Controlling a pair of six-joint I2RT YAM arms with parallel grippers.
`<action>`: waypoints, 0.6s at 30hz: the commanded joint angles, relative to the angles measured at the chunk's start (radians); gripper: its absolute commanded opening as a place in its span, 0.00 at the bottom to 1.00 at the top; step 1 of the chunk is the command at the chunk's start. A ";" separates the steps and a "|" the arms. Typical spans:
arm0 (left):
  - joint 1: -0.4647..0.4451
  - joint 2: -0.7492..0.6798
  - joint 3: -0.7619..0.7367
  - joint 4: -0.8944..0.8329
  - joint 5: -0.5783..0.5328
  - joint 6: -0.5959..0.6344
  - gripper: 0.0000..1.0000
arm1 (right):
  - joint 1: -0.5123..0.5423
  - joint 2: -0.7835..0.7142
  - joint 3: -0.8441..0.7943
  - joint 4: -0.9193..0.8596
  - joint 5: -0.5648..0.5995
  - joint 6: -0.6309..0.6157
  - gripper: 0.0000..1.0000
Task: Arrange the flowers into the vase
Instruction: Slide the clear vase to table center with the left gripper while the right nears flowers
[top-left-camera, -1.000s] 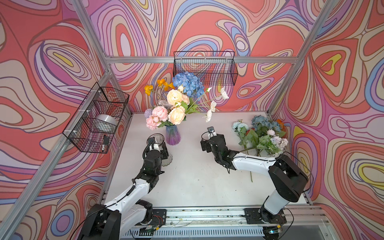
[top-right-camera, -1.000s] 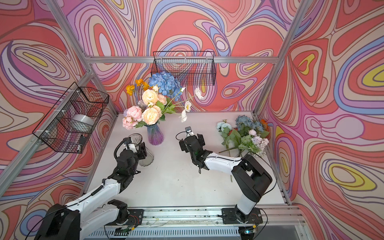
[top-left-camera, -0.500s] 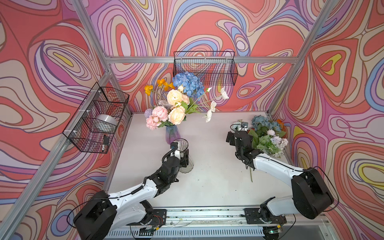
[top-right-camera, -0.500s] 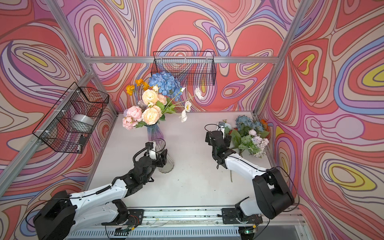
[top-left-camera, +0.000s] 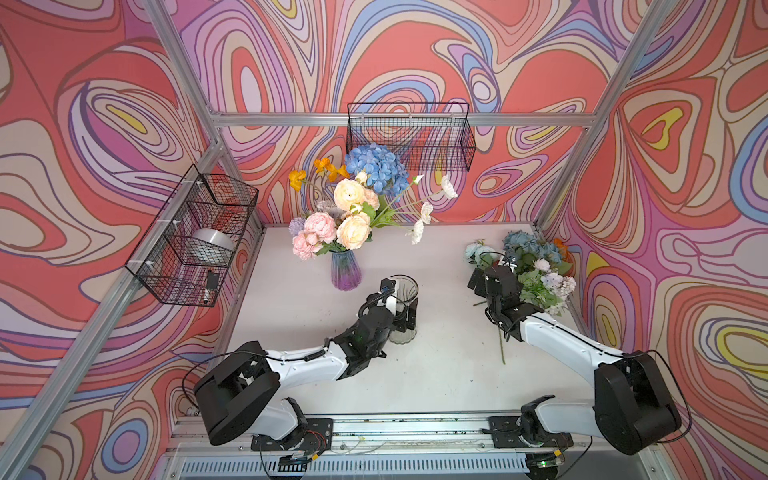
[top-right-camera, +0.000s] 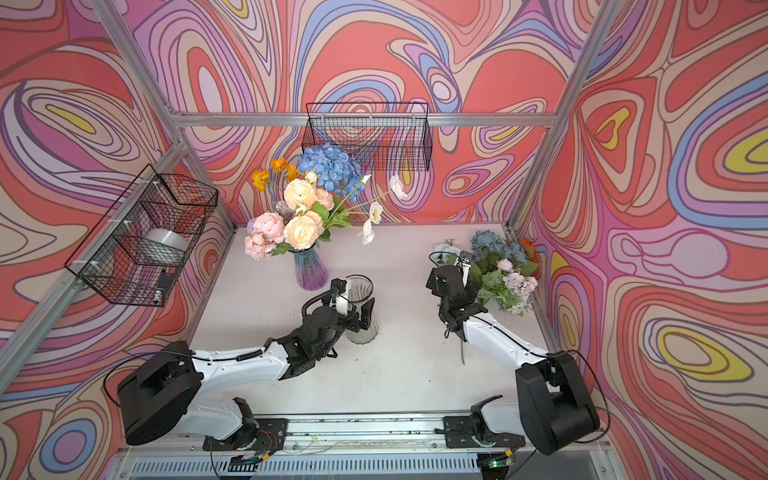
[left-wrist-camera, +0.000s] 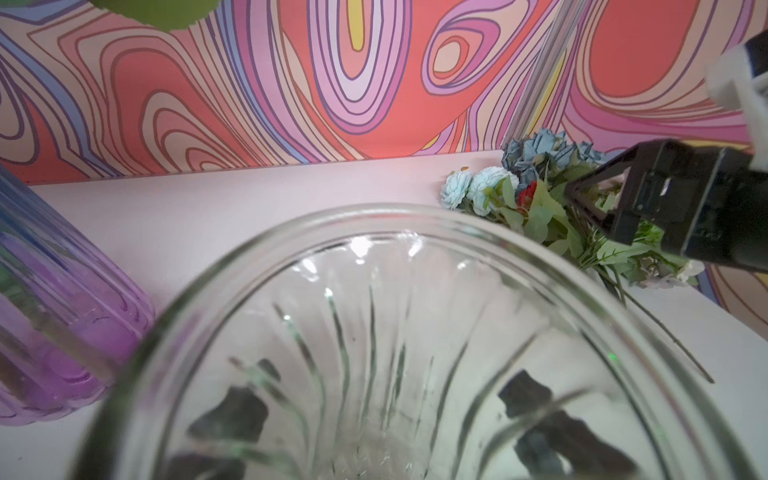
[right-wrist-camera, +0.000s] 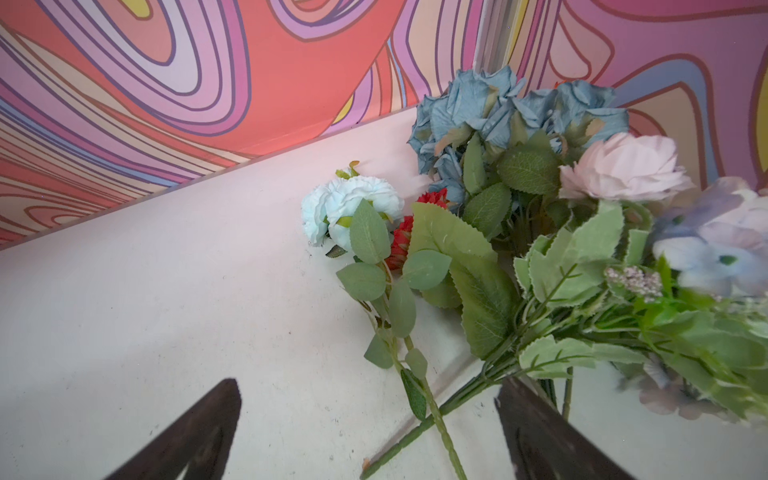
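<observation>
Glass and empty, the clear vase (top-left-camera: 403, 283) stands upright, the left claw (top-left-camera: 399, 309) spread about it. Loose flowers (top-left-camera: 536, 270) lie well right of it, beneath the spread right claw (right-wrist-camera: 368, 382). Stem-picking looks to be in hand; next, close on one stem.

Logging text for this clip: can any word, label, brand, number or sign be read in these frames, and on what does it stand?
No text can be read in any view.
White tag at the wrist end of the right arm: dark marks, too small to read.
Nothing else in view shows lettering.
</observation>
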 joint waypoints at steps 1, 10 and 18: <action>-0.006 -0.083 0.034 -0.032 0.023 0.005 1.00 | -0.003 -0.007 -0.005 0.025 -0.038 0.008 0.98; -0.007 -0.312 -0.014 -0.247 0.112 -0.056 1.00 | -0.003 0.021 0.011 0.039 -0.060 0.012 0.98; 0.015 -0.492 -0.041 -0.300 0.036 -0.030 1.00 | -0.002 0.019 0.009 0.044 -0.068 0.016 0.98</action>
